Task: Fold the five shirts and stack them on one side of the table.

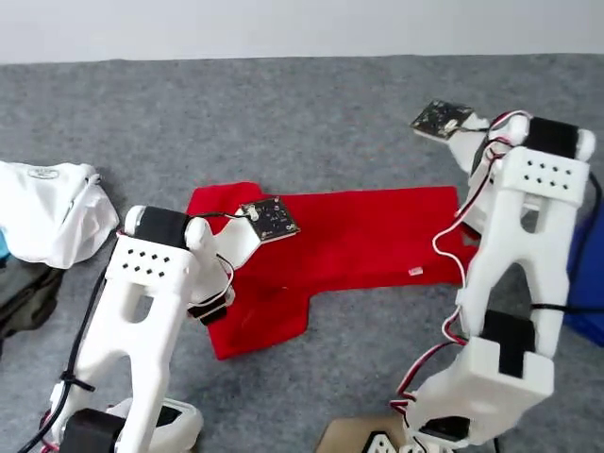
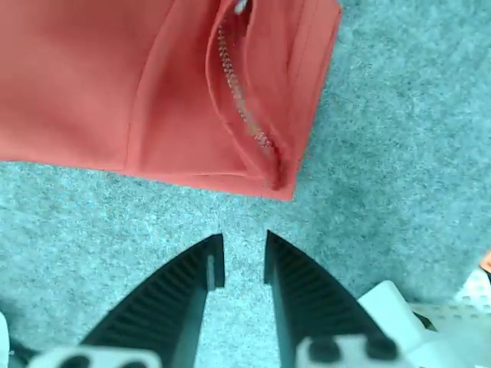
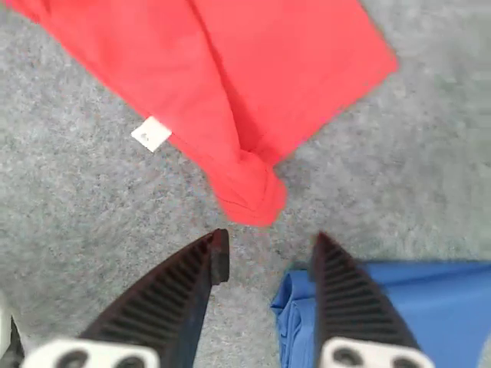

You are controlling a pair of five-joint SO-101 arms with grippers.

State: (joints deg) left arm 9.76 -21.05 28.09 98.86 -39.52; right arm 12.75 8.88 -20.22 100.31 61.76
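A red shirt (image 1: 359, 236) lies spread flat across the middle of the grey table, with one sleeve pointing to the front. My left gripper (image 2: 244, 261) hovers over bare table just short of the shirt's collar end (image 2: 253, 146), its fingers a narrow gap apart and holding nothing. My right gripper (image 3: 268, 257) is open well above the table, with a bunched corner of the red shirt (image 3: 249, 195) right in front of its fingertips. A white label (image 3: 151, 133) sticks out of the hem nearby.
A crumpled white shirt (image 1: 47, 212) sits at the left edge with a dark garment (image 1: 24, 288) in front of it. A blue shirt (image 1: 590, 283) lies at the right edge, partly under my right gripper's finger (image 3: 345, 307). The far table is bare grey.
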